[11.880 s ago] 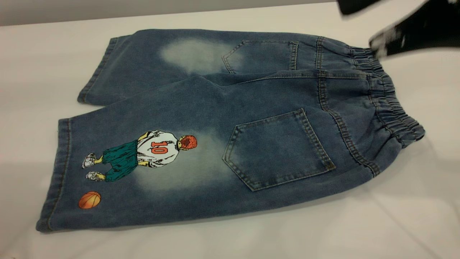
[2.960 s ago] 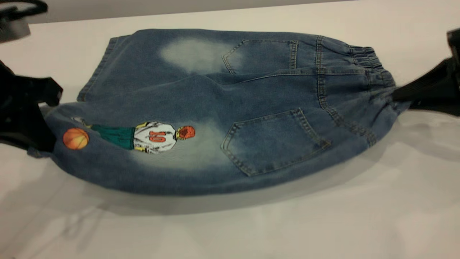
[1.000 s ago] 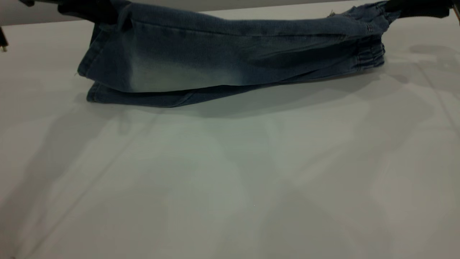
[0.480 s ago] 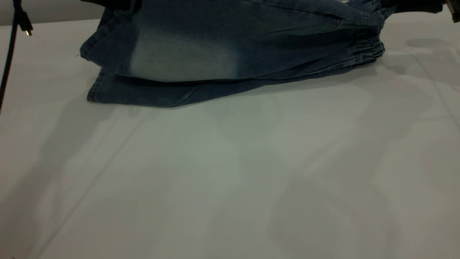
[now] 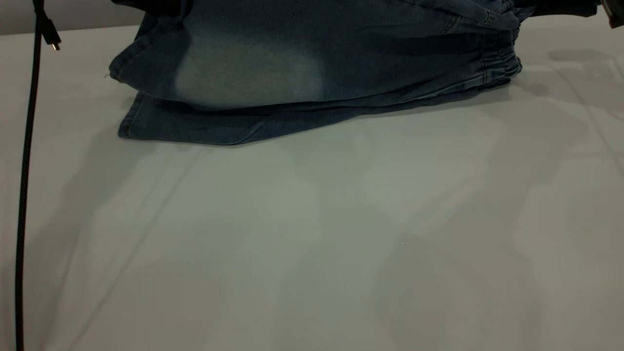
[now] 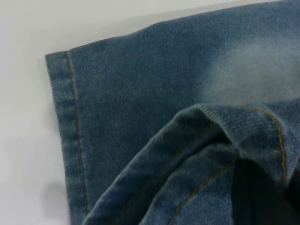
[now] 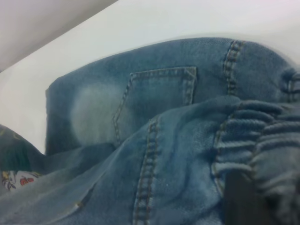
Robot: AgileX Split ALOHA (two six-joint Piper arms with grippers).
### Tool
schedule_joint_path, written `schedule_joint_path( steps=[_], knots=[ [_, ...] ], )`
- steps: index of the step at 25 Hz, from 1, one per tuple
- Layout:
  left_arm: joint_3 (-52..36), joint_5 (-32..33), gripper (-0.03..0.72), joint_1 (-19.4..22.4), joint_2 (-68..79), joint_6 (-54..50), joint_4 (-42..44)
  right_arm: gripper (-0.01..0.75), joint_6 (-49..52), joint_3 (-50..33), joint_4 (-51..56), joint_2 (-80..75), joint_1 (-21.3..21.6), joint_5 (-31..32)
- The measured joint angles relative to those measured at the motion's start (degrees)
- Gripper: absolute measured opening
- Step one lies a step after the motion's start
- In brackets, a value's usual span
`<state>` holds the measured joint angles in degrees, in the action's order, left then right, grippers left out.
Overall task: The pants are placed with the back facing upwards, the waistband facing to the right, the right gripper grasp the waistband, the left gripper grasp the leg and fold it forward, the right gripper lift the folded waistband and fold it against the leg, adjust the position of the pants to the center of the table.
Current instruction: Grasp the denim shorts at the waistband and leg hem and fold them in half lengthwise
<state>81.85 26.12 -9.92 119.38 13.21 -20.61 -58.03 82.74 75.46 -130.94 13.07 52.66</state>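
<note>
The blue denim pants (image 5: 312, 63) lie at the far side of the white table (image 5: 312, 243), with the near half lifted and carried over the far half. Its faded underside faces the exterior camera. My left gripper (image 5: 156, 5) is at the top left edge of that view, shut on the lifted leg hem (image 6: 220, 140) above the flat lower leg (image 6: 140, 93). My right gripper (image 5: 560, 7) is at the top right edge, shut on the elastic waistband (image 7: 262, 136), with the lower half's back pocket (image 7: 159, 98) beyond it.
A black cable (image 5: 27, 170) with a plug end hangs down at the left side of the exterior view. The table's far edge meets a grey wall (image 5: 73, 14) just behind the pants.
Both grippers have carried the lifted half of the pants further back over the far half. The black cable has swung in from the left.
</note>
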Motion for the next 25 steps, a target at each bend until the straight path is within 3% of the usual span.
schedule_joint_path(
  steps=[7,10,13,25],
  knots=[
    [0.0,-0.3,0.067,0.0,0.0,0.0,1.3,0.486,0.3,0.0,0.0,0.0,0.0,-1.6],
    [0.0,-1.4,0.067,0.0,0.0,-0.3,1.3,0.601,1.0,0.0,-0.1,0.0,0.0,-2.8],
    [0.0,-2.3,0.067,0.1,0.0,-1.2,1.3,0.626,1.0,0.0,-0.1,0.0,0.1,-3.7],
    [0.1,-2.5,0.067,0.1,3.4,-1.7,1.6,0.587,1.1,0.0,-0.8,0.1,0.1,-4.0]
  ],
)
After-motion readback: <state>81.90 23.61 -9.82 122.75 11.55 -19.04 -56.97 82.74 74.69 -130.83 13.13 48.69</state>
